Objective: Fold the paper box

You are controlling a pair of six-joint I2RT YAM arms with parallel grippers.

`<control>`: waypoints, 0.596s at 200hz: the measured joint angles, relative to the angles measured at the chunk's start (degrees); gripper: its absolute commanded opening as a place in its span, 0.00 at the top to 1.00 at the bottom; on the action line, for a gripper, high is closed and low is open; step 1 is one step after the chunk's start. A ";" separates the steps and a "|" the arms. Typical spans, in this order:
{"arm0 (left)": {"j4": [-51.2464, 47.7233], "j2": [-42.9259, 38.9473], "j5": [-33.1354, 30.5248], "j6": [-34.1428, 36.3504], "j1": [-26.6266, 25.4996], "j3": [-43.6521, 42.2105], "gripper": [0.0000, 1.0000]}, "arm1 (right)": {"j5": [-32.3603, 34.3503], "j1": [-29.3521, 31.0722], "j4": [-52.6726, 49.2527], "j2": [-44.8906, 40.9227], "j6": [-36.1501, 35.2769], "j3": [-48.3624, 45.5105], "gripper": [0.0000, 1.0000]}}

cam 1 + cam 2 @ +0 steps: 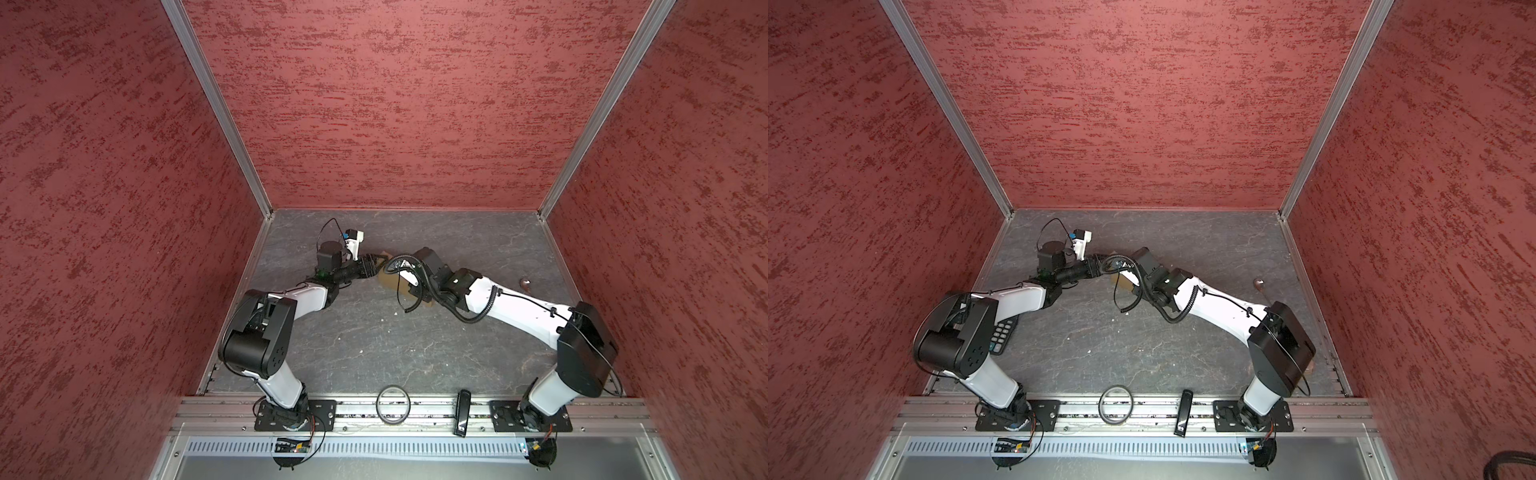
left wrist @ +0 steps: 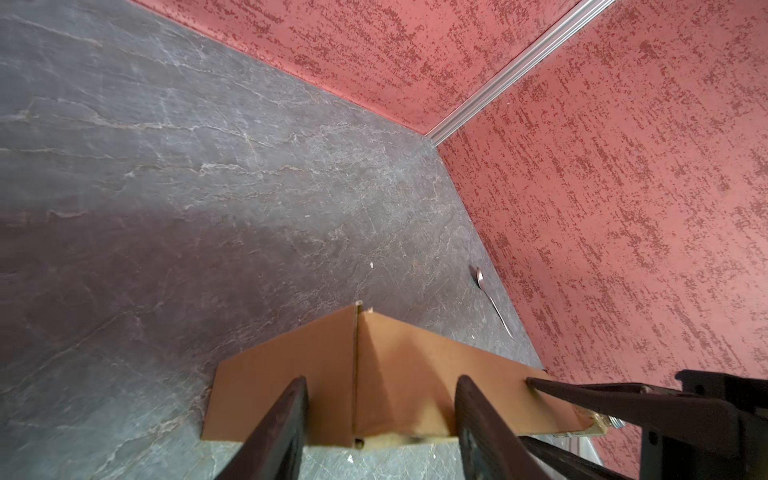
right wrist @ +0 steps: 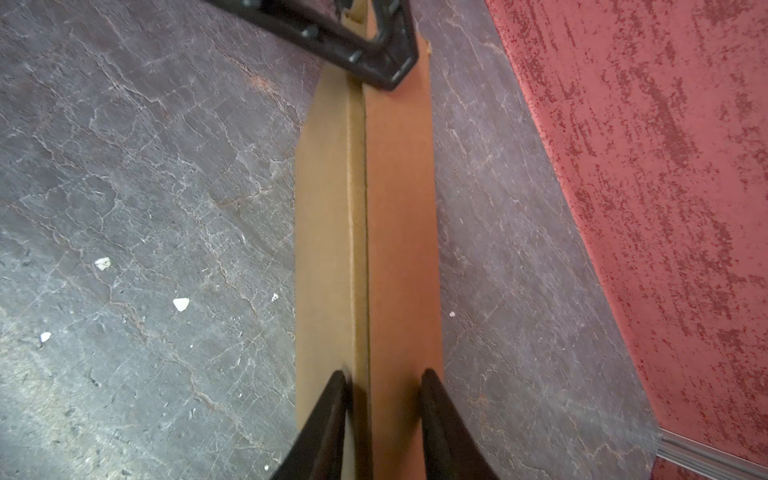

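Observation:
The paper box (image 2: pixel 399 374) is tan cardboard, folded into a narrow ridge and held off the grey table at the middle back. In both top views my right arm hides most of the paper box (image 1: pixel 390 283) (image 1: pixel 1122 283). My right gripper (image 3: pixel 384 372) is shut on one end of it, one finger on each face. From the left wrist view, its fingers (image 2: pixel 582 390) pinch the far edge. My left gripper (image 2: pixel 382 379) stands open astride the other end, with a gap between each finger and the ridge. It also shows as the left gripper (image 1: pixel 374 266).
A metal spoon (image 1: pixel 525 284) (image 2: pixel 490 295) lies by the right wall. A calculator (image 1: pixel 1003 334) sits under my left arm. A black ring (image 1: pixel 393 405) and a black bar (image 1: pixel 462 413) rest on the front rail. Red walls close three sides.

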 measured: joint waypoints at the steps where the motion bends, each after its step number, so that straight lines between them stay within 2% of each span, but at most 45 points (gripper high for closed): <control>1: 0.02 0.02 -0.04 0.00 -0.02 0.00 0.45 | 0.00 0.00 -0.02 0.00 0.00 0.00 0.65; 33: 0.17 0.68 -1.64 0.48 -0.74 0.02 0.47 | -0.50 0.02 -0.24 -0.02 0.02 -0.17 0.40; 57: 0.15 0.68 -3.23 0.94 -1.57 0.04 0.47 | -1.25 0.02 -0.37 -0.63 -0.09 -0.72 0.30; 89: 0.04 0.68 -5.05 1.07 -2.34 0.04 0.48 | -2.10 0.00 -0.46 -4.26 1.36 -0.76 0.28; 119: -0.11 0.68 -6.75 1.27 -3.10 0.26 0.48 | -2.05 -1.22 -0.17 -11.04 8.92 -1.01 0.35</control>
